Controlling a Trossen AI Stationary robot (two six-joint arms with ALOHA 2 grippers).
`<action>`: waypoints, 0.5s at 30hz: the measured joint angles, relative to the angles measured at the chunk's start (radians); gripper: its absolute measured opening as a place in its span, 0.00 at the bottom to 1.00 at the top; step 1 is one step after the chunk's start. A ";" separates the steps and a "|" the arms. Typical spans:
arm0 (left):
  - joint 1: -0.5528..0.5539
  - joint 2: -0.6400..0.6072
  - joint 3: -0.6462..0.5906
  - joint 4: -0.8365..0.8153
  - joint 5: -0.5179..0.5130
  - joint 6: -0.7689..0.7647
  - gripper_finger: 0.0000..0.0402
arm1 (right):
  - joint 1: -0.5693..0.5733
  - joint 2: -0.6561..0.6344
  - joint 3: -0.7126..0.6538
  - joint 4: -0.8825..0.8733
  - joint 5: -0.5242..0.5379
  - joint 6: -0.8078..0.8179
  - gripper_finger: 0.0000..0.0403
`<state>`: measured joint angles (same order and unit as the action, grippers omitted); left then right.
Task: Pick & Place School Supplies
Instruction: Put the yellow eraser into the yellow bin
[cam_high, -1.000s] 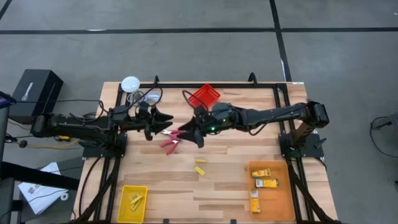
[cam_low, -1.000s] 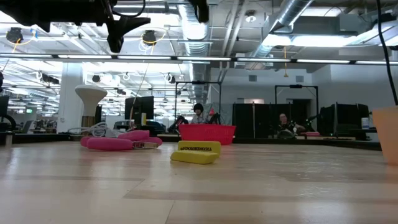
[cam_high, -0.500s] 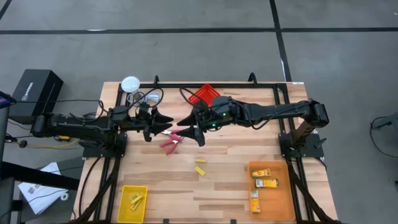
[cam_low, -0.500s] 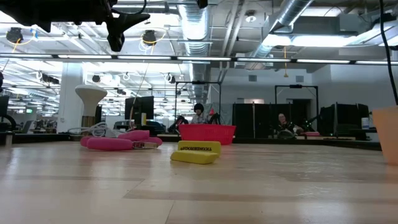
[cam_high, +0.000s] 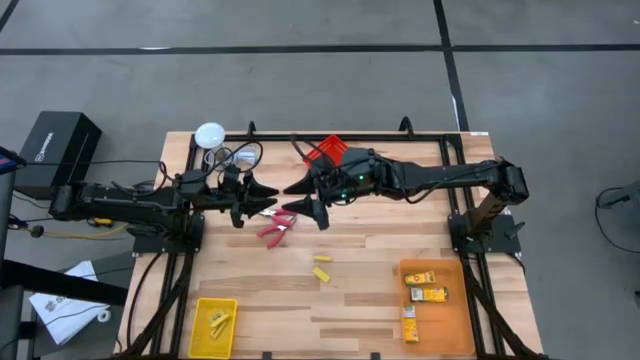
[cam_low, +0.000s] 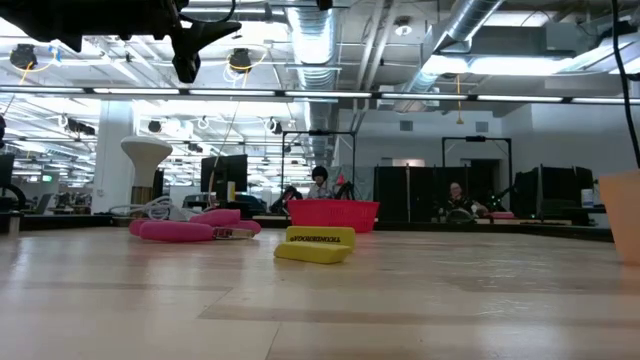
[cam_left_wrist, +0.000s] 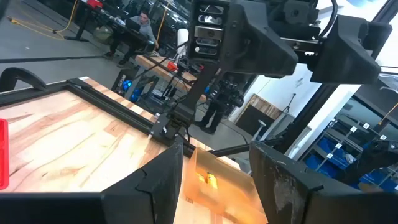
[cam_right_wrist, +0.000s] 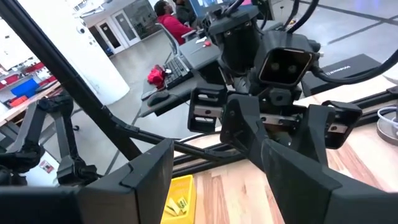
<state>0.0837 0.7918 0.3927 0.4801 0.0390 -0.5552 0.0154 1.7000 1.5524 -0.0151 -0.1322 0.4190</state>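
Note:
The red-handled pliers (cam_high: 272, 226) lie flat on the wood between the two grippers; in the low view the pliers (cam_low: 185, 229) rest on their handles. Two tiny yellow pieces (cam_high: 321, 270) lie nearer the near edge, and both show in the low view. Yellow-orange boxes (cam_high: 426, 287) sit in the orange bin. My left gripper (cam_high: 264, 195) (cam_left_wrist: 217, 149) hovers open just left of the pliers. My right gripper (cam_high: 303, 203) (cam_right_wrist: 217, 149) hovers open just right of them, facing the left one. Neither touches anything.
A red bin (cam_high: 330, 152) stands at the far edge, partly under my right arm. The orange bin (cam_high: 455, 320) sits at the near right, and a yellow bin (cam_high: 214, 325) holding yellow pieces at the near left. A white round object with a cable (cam_high: 210, 134) lies at the far left corner.
My right gripper has risen and drawn back a little toward the far edge, leaving the top of the low view. It has stayed open. The pliers and yellow pieces have not moved.

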 joint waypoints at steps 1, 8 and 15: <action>0.000 0.000 0.000 0.000 0.000 0.000 0.45 | 0.000 0.000 0.000 -0.001 0.000 -0.003 0.58; 0.000 0.000 0.000 0.000 0.000 0.007 0.45 | -0.001 0.000 0.000 0.000 0.000 -0.012 0.58; 0.000 0.000 0.000 -0.001 0.000 0.008 0.45 | -0.005 0.000 0.000 0.004 0.001 -0.031 0.58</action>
<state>0.0837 0.7918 0.3927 0.4795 0.0387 -0.5473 0.0105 1.7000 1.5524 -0.0108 -0.1316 0.3881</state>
